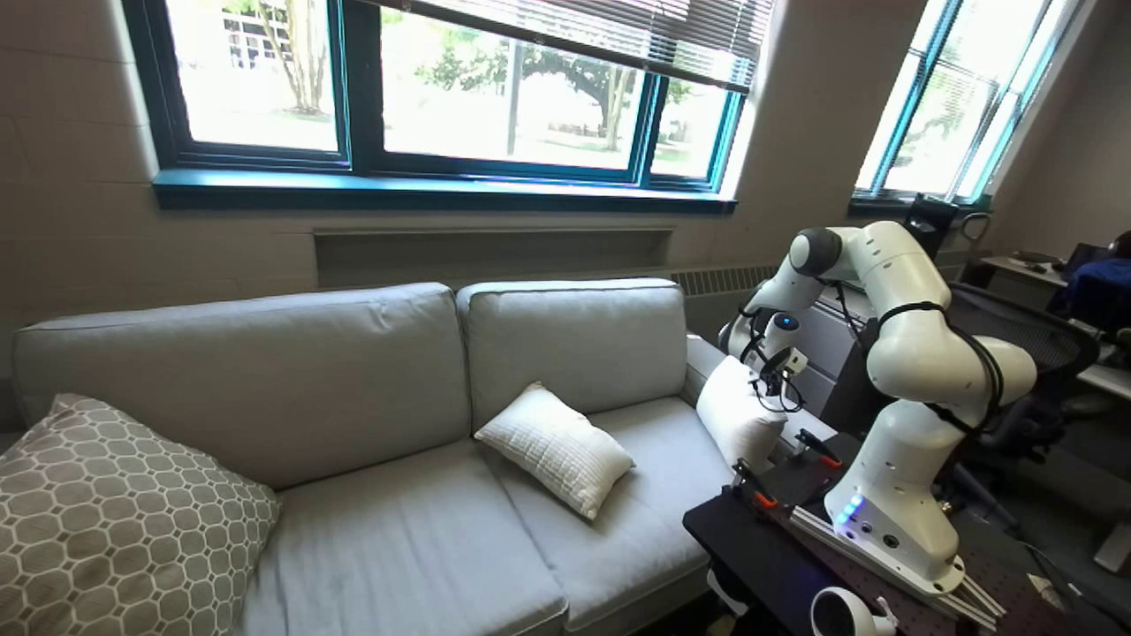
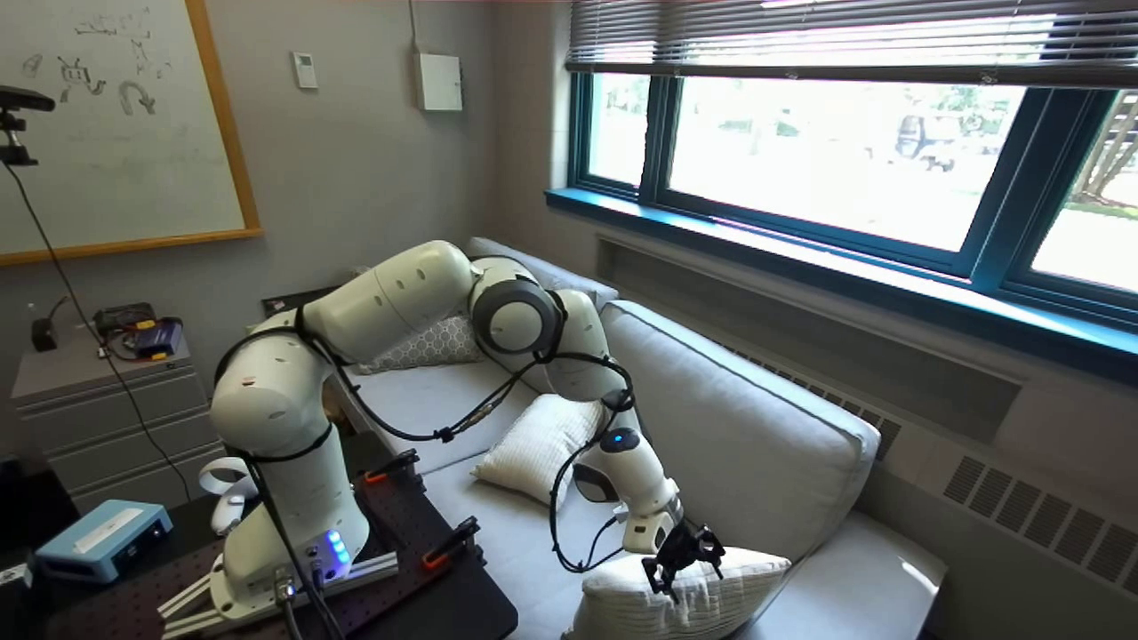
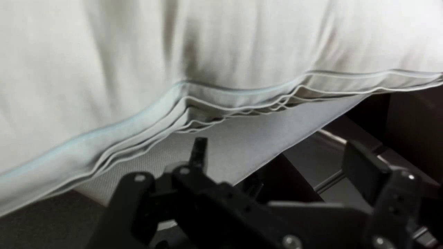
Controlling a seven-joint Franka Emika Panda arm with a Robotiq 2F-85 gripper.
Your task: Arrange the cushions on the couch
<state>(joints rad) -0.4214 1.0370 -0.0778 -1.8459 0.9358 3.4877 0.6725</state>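
Leftmost in an exterior view we see the lattice-patterned pillow (image 1: 132, 521) on the couch (image 1: 380, 548). Near the couch's middle lies one white cushion (image 1: 557, 446); further right, the second white cushion (image 1: 732, 415) rests beside the armrest (image 1: 700, 358). There our claw (image 3: 278, 148), spread wide in the wrist view, hangs by that cushion's edge. Rightmost, our arm (image 1: 906, 340) rises from the counter (image 1: 751, 552).

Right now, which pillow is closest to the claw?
The white pillow by the armrest: the claw is right beside it. The other white pillow lies near the middle of the couch, and the patterned pillow is at the opposite end.
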